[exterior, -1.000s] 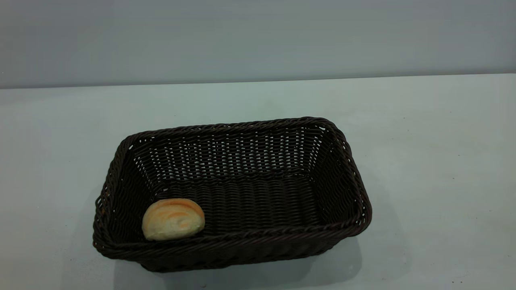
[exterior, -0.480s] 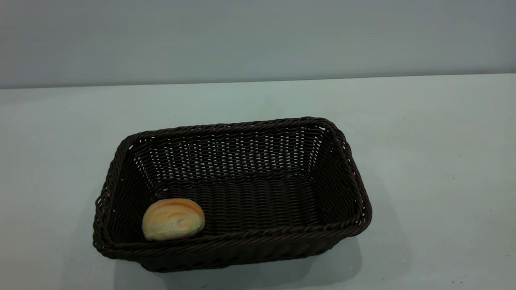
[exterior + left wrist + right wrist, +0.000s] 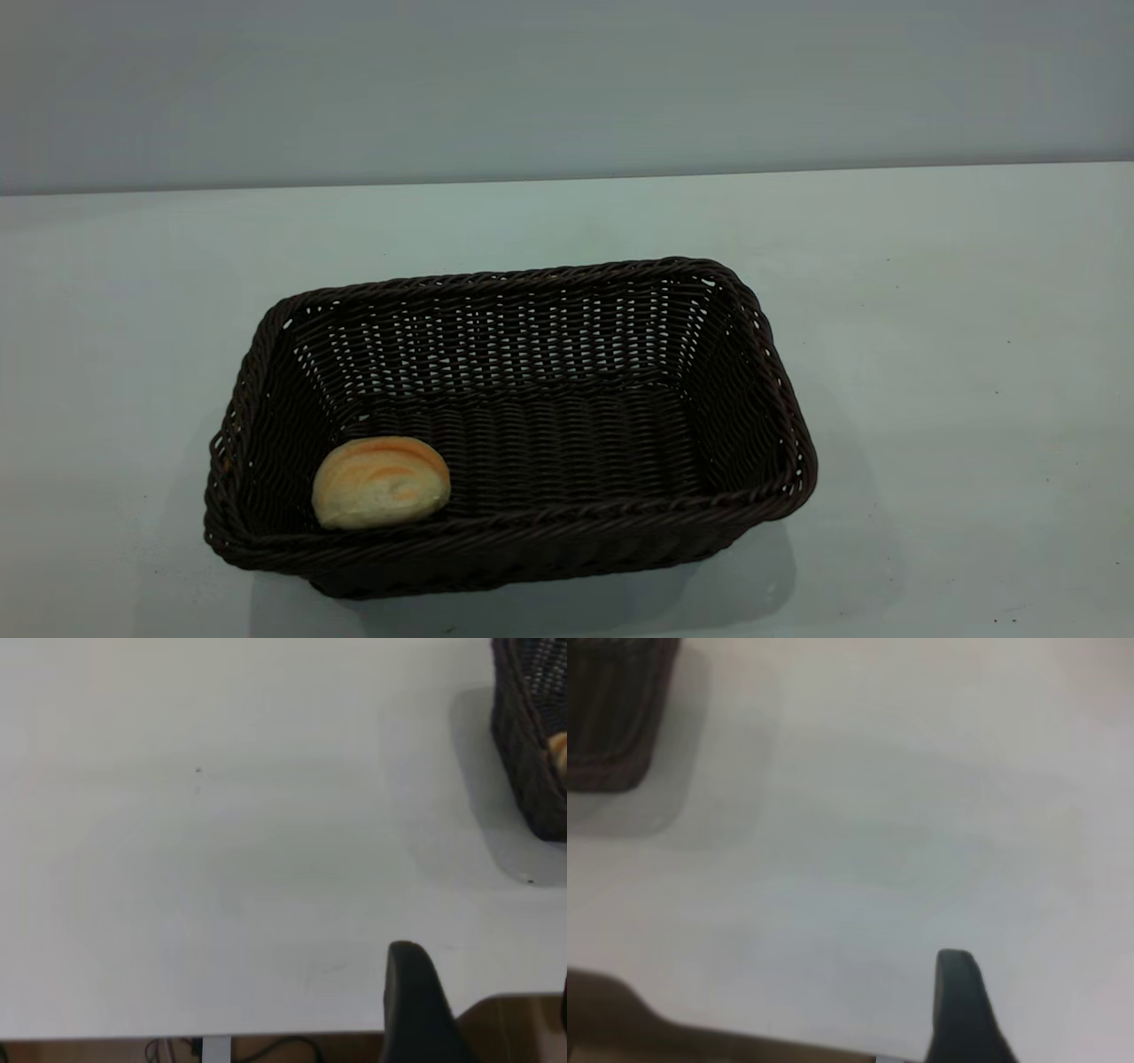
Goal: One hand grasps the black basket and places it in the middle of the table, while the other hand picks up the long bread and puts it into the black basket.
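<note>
Grey wall [image 3: 567, 89] is standing behind the table [image 3: 957, 372], and nothing on that table is showing any change from a second ago: the basket and the bread are sitting exactly where they were.

Near the middle of the table, the basket [image 3: 762, 354] is resting flat, its long side running across. Inside it, the bread [image 3: 381, 483] is lying end-on in the near left corner, touching the near wall.

Neither arm is showing from the outside view. The left gripper [image 3: 416, 1010] is hanging back over the table's edge, well apart from the basket [image 3: 532, 753], with only one dark finger showing; I cannot tell how far it is open. The right gripper [image 3: 961, 1010] is likewise pulled back at the table's edge, far from the basket's corner [image 3: 611, 718], one finger visible, its opening impossible to judge. Neither is holding anything that I can see.
</note>
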`<action>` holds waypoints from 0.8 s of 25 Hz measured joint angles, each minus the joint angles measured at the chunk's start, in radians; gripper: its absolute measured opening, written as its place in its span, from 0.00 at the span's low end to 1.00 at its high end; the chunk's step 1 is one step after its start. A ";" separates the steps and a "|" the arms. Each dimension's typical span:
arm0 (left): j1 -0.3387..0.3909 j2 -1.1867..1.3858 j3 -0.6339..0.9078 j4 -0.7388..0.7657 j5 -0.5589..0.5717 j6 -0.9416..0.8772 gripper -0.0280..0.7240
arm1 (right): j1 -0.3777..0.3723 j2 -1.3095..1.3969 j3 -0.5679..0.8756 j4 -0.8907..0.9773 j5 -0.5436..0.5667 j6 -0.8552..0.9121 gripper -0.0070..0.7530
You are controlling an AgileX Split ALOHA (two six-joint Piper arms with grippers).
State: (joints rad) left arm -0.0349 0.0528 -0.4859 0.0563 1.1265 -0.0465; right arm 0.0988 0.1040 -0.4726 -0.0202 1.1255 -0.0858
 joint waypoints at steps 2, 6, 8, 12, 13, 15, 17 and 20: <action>0.012 -0.010 0.000 0.000 0.000 0.000 0.61 | -0.028 -0.030 0.000 0.000 0.000 0.000 0.64; 0.012 -0.024 0.000 0.000 0.001 0.000 0.61 | -0.052 -0.087 0.000 0.001 0.001 0.000 0.64; 0.012 -0.027 0.000 0.000 0.002 0.000 0.61 | -0.053 -0.101 0.000 0.001 0.003 0.000 0.64; 0.012 -0.030 0.000 0.000 0.003 0.000 0.61 | -0.054 -0.120 0.000 0.001 0.006 0.000 0.64; 0.012 -0.037 0.000 0.000 0.003 0.000 0.61 | -0.055 -0.120 0.000 0.001 0.006 0.000 0.64; 0.012 -0.058 0.000 0.000 0.003 0.000 0.61 | -0.056 -0.121 0.000 0.001 0.006 0.000 0.64; 0.012 -0.071 0.000 0.000 0.004 0.000 0.61 | -0.056 -0.121 0.000 0.001 0.006 0.000 0.64; 0.012 -0.075 0.000 0.000 0.004 0.000 0.61 | -0.056 -0.121 0.000 0.001 0.007 0.000 0.64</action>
State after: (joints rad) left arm -0.0233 -0.0219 -0.4859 0.0563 1.1305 -0.0465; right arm 0.0431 -0.0171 -0.4726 -0.0192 1.1322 -0.0858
